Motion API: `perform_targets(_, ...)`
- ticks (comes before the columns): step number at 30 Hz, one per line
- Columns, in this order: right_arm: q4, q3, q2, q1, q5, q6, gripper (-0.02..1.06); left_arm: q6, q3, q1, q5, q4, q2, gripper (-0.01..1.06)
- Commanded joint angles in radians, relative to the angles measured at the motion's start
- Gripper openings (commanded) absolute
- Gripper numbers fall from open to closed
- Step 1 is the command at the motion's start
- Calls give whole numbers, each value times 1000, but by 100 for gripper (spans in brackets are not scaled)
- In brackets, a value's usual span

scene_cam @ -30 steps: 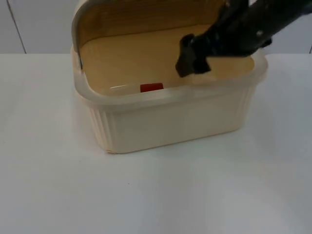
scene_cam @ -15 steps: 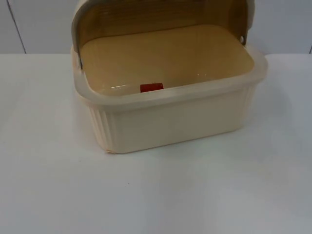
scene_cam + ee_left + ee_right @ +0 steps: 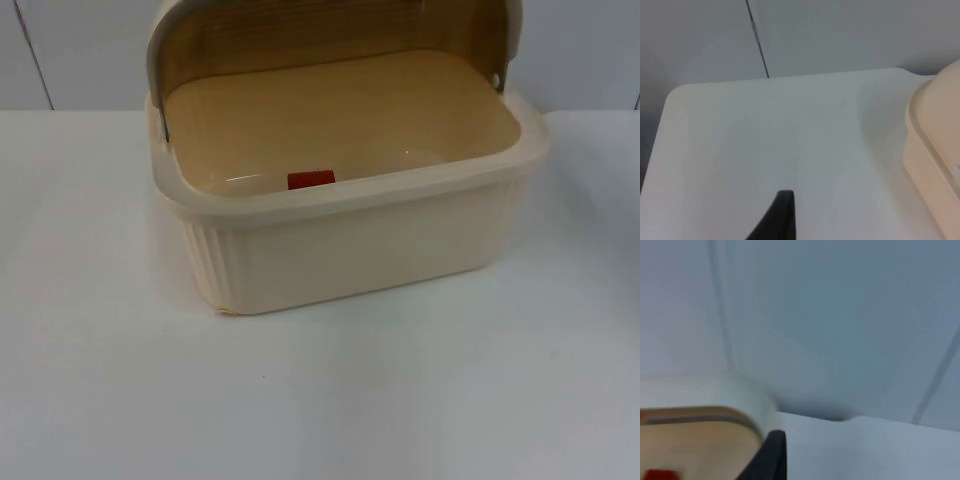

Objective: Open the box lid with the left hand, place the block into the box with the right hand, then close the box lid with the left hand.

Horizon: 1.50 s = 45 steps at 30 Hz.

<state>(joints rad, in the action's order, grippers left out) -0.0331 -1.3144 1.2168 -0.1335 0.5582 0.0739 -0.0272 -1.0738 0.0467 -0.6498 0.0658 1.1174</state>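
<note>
A cream ribbed box point(image 3: 360, 250) stands at the middle of the table with its brown-lined lid point(image 3: 300, 40) tipped up at the back. The small red block point(image 3: 311, 179) lies on the box floor, close to the front wall. My left gripper point(image 3: 782, 220) hovers over bare table to the left of the box, whose corner point(image 3: 935, 140) is beside it. My right gripper point(image 3: 772, 455) is up beside the raised lid point(image 3: 705, 412), facing the wall, and a bit of the red block point(image 3: 660, 474) shows below it.
The grey partition wall point(image 3: 60, 50) stands right behind the box. White table top point(image 3: 320, 400) stretches in front of the box and to both sides.
A second ago my right arm reached over the box's right half. It has since pulled back out of the top view. Block, box and lid have not moved.
</note>
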Motion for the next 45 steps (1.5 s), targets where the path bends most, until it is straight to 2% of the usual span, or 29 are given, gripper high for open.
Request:
perform_targets(1, 2, 3, -20, 58, 24, 15, 105, -4, 3, -2, 8, -9, -8, 104)
perform_targets(3, -2, 3, -23, 93, 34, 15, 105, -4, 3, -2, 9, -9, -8, 104)
perform_targets(4, -31, 3, -23, 156, 43, 23, 105, -4, 3, -2, 13, -18, -8, 104)
perform_targets(8, -124, 3, -19, 262, 57, 74, 105, -4, 3, -2, 41, -37, -8, 104)
perform_targets(11, -131, 3, -19, 319, 74, 80, 105, -4, 3, -2, 48, -40, -5, 104)
perform_targets(18, -129, 3, -19, 338, 100, 80, 105, -4, 3, -2, 62, -66, 10, 104)
perform_targets(25, -129, 3, -19, 338, 100, 80, 105, -3, 3, -2, 118, -85, 10, 104)
perform_targets(32, -127, 3, -19, 338, 95, 84, 105, 8, -12, -2, 226, -82, 66, 104)
perform_targets(36, -127, 3, -19, 338, 95, 84, 105, 59, -81, 3, 239, -85, 139, 104)
perform_targets(39, -127, 3, -19, 338, 94, 84, 105, 113, -183, 13, 237, -83, 225, 104)
perform_targets(45, -127, 3, -19, 338, 96, 84, 105, 167, -368, 81, 228, -78, 381, 104)
